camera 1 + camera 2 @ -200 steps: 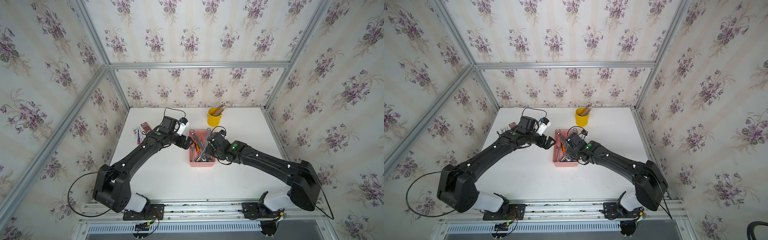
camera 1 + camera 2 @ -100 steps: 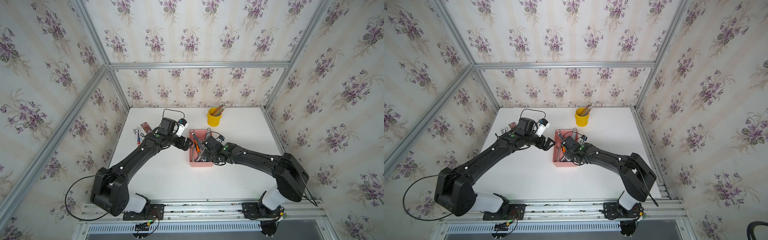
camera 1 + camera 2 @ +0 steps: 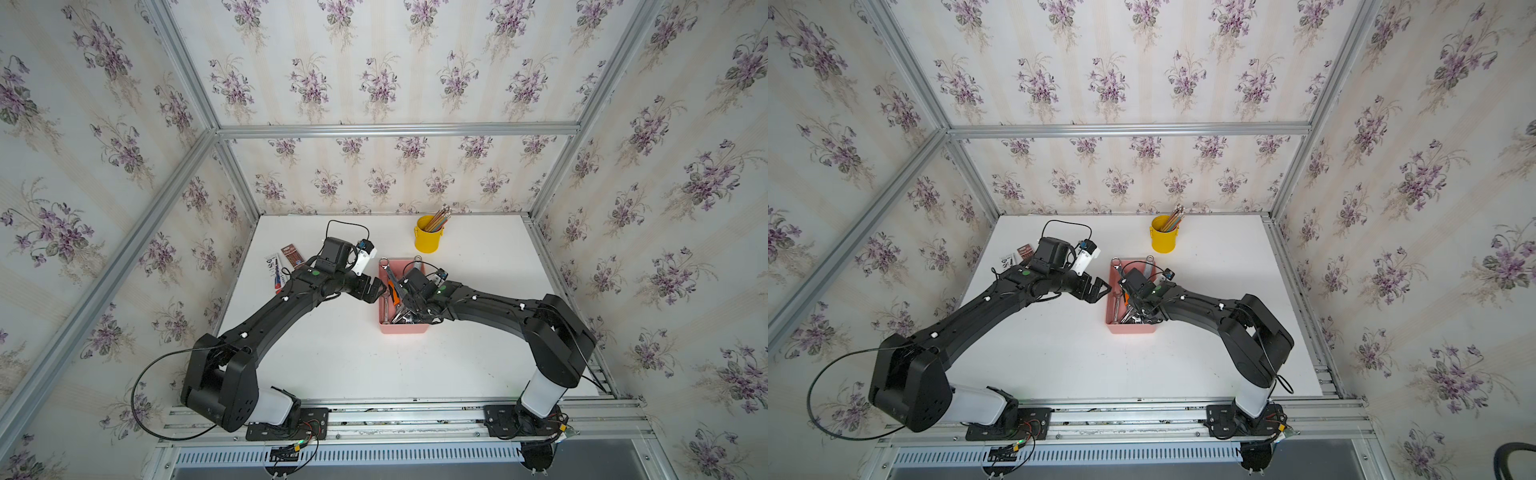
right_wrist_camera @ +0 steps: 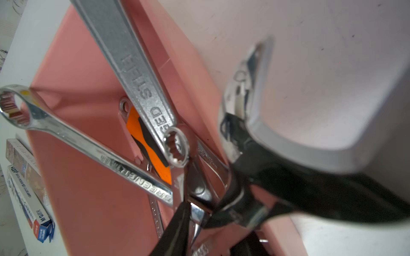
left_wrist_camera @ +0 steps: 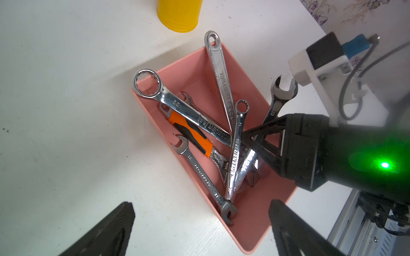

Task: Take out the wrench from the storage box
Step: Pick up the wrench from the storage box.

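Storage box (image 3: 402, 329) sits mid-table, a heap of wrenches lying crossed inside it. The right gripper (image 3: 406, 308) is dipped into the near half of the box, and its black fingers (image 5: 269, 130) are down among the chrome shafts. They straddle the shank of the wrench marked 19 (image 5: 274, 109), whose open end sticks out over the box's right long wall. The jaws stand narrow with a gap left, and the right wrist view is blurred there, so I can't tell whether they actually pinch the shank or just bracket it. All the tools are still in the box: the big wrench marked 22 (image 5: 188, 110) has its ring end on the far-left corner rim, a long FORGED STEEL wrench (image 5: 222, 78) leans over the far end wall, an orange-handled adjustable wrench (image 5: 191, 133) lies under them, and a slim open-end wrench (image 5: 200, 176) runs along the left wall. The left gripper (image 3: 376, 289) is just outside the box's left long wall with its jaws spread fully wide, nothing between them – contact with the wall unclear. A yellow cup (image 3: 427, 240) of pencils stands beyond the box's far end, apart from it
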Robot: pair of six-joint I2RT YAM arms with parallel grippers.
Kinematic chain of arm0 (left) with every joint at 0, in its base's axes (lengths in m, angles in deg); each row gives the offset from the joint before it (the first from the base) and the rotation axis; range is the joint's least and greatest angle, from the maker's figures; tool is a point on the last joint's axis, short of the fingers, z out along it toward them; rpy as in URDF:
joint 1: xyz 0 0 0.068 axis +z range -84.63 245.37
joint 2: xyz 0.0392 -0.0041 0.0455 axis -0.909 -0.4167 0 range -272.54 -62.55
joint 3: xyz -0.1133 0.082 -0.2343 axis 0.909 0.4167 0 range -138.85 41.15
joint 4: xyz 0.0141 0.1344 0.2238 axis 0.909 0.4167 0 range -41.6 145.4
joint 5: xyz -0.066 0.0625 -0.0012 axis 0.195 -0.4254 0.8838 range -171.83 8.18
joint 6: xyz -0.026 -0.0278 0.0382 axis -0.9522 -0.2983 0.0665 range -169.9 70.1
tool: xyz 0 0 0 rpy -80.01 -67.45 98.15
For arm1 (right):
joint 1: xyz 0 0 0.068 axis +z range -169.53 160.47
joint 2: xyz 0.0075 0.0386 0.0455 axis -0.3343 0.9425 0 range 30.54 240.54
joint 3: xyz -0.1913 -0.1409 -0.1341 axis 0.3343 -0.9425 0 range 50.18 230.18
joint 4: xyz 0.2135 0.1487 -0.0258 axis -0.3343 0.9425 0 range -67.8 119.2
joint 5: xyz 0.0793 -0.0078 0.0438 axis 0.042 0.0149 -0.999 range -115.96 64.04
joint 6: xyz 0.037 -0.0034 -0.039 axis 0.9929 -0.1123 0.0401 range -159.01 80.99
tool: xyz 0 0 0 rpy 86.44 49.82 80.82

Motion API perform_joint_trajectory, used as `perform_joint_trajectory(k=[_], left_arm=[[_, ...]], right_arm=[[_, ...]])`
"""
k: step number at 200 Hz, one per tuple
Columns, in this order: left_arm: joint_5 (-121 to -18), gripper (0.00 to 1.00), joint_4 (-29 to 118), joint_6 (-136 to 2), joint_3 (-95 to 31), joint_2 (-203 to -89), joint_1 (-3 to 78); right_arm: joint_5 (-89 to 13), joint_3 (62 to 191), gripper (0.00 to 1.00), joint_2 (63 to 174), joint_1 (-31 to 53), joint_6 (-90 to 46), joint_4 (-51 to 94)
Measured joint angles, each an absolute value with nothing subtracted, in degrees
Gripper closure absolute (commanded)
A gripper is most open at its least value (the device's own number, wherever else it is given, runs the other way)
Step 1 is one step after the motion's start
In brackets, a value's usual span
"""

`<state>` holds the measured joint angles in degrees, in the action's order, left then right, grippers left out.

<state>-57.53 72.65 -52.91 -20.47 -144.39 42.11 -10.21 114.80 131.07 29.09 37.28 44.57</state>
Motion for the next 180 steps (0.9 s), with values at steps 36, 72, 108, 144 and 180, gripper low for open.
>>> perform_joint_trajectory(k=[36, 72, 108, 144, 180], left_arm=[[-57.4, 0.01, 72.7, -52.9, -20.5, -144.3, 42.1], [-56.9, 0.01, 73.3, -53.1, -19.5, -142.0, 42.1], [-56.4, 0.01, 73.5, -53.3, -18.9, -141.7, 42.1], [-55.9, 0.01, 73.5, -53.3, -18.9, -141.1, 42.1], [-55.2, 0.01, 73.6, -53.3, -18.9, -140.5, 42.1]], right_arm=[[-10.0, 115.3, 0.83, 130.9, 28.8, 37.5, 43.5], [-9.6, 115.3, 0.91, 129.3, 29.4, 37.0, 44.4], [-9.0, 115.3, 0.98, 128.0, 29.7, 36.1, 44.9], [-7.3, 117.1, 1.00, 124.6, 30.6, 35.5, 47.6], [-5.9, 118.6, 1.00, 119.1, 30.8, 31.8, 48.2]])
